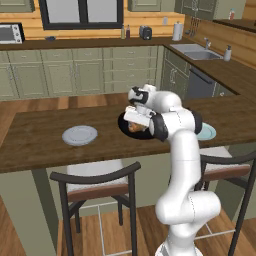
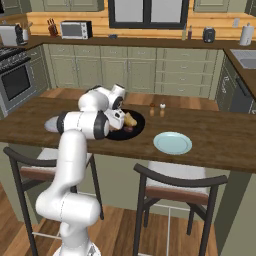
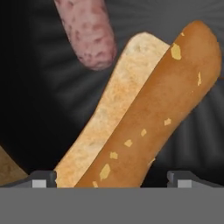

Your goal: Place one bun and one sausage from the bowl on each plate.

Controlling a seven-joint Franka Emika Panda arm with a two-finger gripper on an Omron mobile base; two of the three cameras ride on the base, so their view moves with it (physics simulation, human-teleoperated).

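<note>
Bowl, black and shallow, sat on the wooden tabletop between a pale grey plate and a teal plate. Claw hung low over the bowl, jaws spread wide, grasping nothing. Between the fingertips lay a bun, running diagonally in the hand view. A pinkish sausage lay just beyond it in the bowl.

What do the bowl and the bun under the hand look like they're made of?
Bowl: black, probably glazed ceramic or plastic; faint radial sheen streaks. Bun: bread, matte; brown flecked crust, pale grainy cut side.
</note>
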